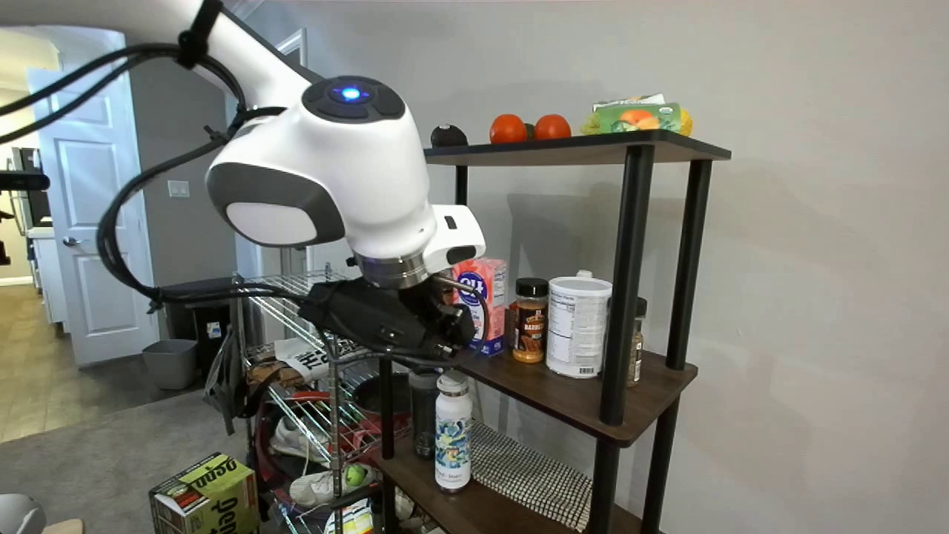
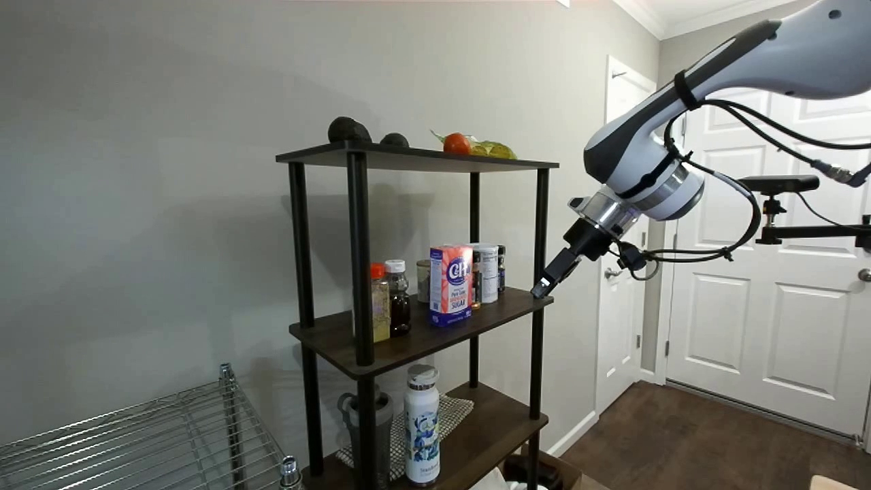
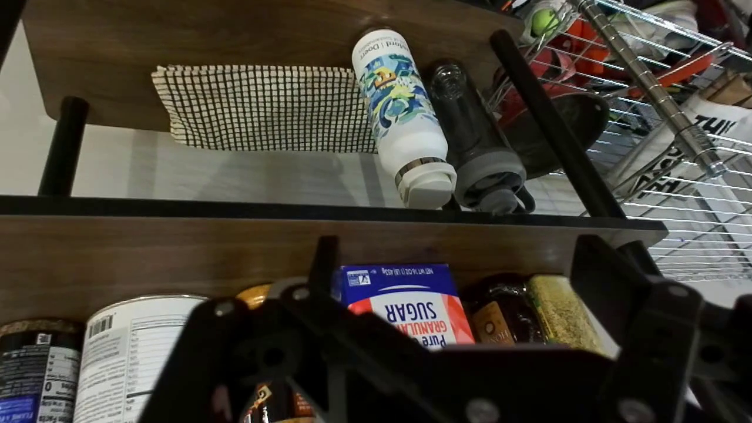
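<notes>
My gripper (image 3: pixel 457 249) stands open, its dark fingers (image 3: pixel 605 282) wide apart with nothing held. In an exterior view the gripper (image 2: pixel 542 288) points down at the near edge of the middle shelf (image 2: pixel 503 307); whether it touches is unclear. Between the fingers, in the wrist view, appear a pink, white and blue sugar box (image 3: pixel 405 294), a dark honey bottle (image 3: pixel 499 323) and a yellow seasoning jar (image 3: pixel 561 311), all farther back on that shelf. A barbecue jar (image 1: pixel 530 326) and a white canister (image 1: pixel 578 326) stand beside the box. The gripper hides part of their lower wrist-view area.
Black posts (image 2: pixel 358 258) hold up the shelves. Tomatoes (image 1: pixel 508 128), avocados (image 2: pixel 348 129) and a green package (image 1: pixel 637 117) lie on top. Below stand a white bottle (image 3: pixel 405 117) and a dark bottle (image 3: pixel 476 135) near a checked cloth (image 3: pixel 264 108). A wire rack (image 2: pixel 136 435) stands alongside.
</notes>
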### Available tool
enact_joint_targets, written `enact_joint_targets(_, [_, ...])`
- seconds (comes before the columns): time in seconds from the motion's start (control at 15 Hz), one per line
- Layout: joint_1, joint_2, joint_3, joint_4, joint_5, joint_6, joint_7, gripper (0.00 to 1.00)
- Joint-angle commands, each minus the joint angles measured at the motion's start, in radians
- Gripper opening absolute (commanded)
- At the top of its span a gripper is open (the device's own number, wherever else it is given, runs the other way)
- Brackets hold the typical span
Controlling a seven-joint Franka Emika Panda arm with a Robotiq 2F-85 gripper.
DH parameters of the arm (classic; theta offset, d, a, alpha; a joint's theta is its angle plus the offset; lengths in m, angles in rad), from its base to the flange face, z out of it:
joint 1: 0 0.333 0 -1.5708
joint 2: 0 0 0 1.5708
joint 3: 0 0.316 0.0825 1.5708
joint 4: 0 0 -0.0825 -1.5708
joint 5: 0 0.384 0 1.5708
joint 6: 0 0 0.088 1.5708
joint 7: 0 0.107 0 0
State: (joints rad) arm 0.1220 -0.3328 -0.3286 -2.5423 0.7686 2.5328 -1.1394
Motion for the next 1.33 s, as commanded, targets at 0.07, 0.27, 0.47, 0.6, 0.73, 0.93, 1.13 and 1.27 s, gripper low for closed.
enact_joint_targets(0.07, [-0.038, 0.004, 0.036, 0.003, 0.014, -0.009, -0.009, 1.0])
enact_joint_targets(0.27, [-0.038, 0.004, 0.036, 0.003, 0.014, -0.009, -0.009, 1.0])
enact_joint_targets(0.47, [-0.038, 0.004, 0.036, 0.003, 0.014, -0.008, -0.009, 1.0])
enact_joint_targets(0.6, [-0.036, 0.006, 0.037, 0.001, 0.021, -0.005, -0.013, 1.0])
enact_joint_targets(0.73, [-0.02, 0.003, 0.03, 0.001, 0.077, -0.008, -0.043, 1.0])
enact_joint_targets(0.93, [-0.006, -0.001, 0.032, 0.002, 0.203, -0.01, -0.103, 1.0])
enact_joint_targets(1.13, [-0.012, 0.002, 0.045, 0.006, 0.352, -0.024, -0.208, 1.0])
enact_joint_targets(1.27, [0.042, -0.001, -0.007, 0.006, 0.445, -0.025, -0.286, 1.0])
